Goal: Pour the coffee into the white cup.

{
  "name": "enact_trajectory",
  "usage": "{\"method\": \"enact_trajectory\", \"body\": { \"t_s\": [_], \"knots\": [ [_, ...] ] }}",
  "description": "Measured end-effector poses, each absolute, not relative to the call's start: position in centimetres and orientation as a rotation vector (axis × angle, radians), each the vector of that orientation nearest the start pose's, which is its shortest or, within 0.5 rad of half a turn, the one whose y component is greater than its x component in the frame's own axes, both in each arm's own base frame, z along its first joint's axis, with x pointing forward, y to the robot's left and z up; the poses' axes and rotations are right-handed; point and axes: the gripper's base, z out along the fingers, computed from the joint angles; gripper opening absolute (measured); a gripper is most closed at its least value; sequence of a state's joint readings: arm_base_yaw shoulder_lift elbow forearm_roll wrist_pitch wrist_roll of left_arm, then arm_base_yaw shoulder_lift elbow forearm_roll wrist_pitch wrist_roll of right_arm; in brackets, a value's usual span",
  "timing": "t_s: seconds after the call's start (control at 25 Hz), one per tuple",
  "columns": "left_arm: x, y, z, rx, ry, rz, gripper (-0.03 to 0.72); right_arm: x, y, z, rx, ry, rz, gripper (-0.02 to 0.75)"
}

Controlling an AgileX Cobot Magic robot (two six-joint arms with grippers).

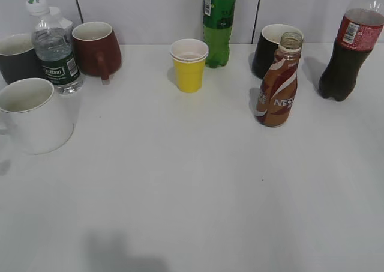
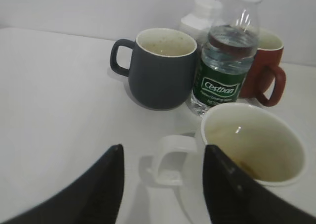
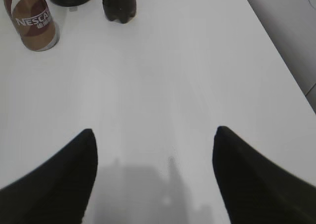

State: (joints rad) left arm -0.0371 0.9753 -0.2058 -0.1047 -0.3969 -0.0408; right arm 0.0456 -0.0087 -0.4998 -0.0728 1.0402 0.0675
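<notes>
The brown Nescafe coffee bottle [image 1: 278, 86] stands uncapped and upright at the right middle of the table; its base shows at the top left of the right wrist view [image 3: 33, 21]. The white cup [image 1: 33, 116] stands at the left edge; in the left wrist view [image 2: 256, 150] its handle [image 2: 170, 159] lies between the fingers of my closing left gripper [image 2: 163, 152], which does not touch it. My right gripper [image 3: 153, 135] is open and empty over bare table, well short of the bottle. Neither gripper shows in the exterior view.
A yellow paper cup [image 1: 189, 66], a green bottle [image 1: 218, 23], a black mug [image 1: 270, 47] and a cola bottle [image 1: 350, 47] stand along the back. A water bottle [image 1: 55, 50], a red-brown mug [image 1: 96, 48] and a dark grey mug [image 1: 17, 57] crowd behind the white cup.
</notes>
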Motion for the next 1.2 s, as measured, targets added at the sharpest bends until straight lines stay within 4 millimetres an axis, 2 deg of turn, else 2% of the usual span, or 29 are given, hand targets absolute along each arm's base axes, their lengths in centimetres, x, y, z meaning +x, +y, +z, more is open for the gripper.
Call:
{"method": "enact_trajectory", "body": {
  "t_s": [0.28, 0.8, 1.0, 1.2],
  "knots": [
    [18.8, -0.2, 19.2, -0.124, 1.878, -0.062, 0.396, -0.5, -0.6, 27.9, 0.025, 2.013, -0.015, 0.57],
    [19.9, -0.3, 16.3, -0.098, 1.941, -0.042, 0.395, -0.5, -0.6, 27.9, 0.025, 2.013, -0.015, 0.57],
    [19.7, -0.2, 15.3, -0.106, 1.889, -0.041, 0.395, -0.5, -0.6, 27.9, 0.025, 2.013, -0.015, 0.57],
    [20.2, -0.1, 14.7, -0.103, 1.824, -0.034, 0.395, -0.5, -0.6, 27.9, 0.025, 2.013, -0.015, 0.57]
  ]
}}
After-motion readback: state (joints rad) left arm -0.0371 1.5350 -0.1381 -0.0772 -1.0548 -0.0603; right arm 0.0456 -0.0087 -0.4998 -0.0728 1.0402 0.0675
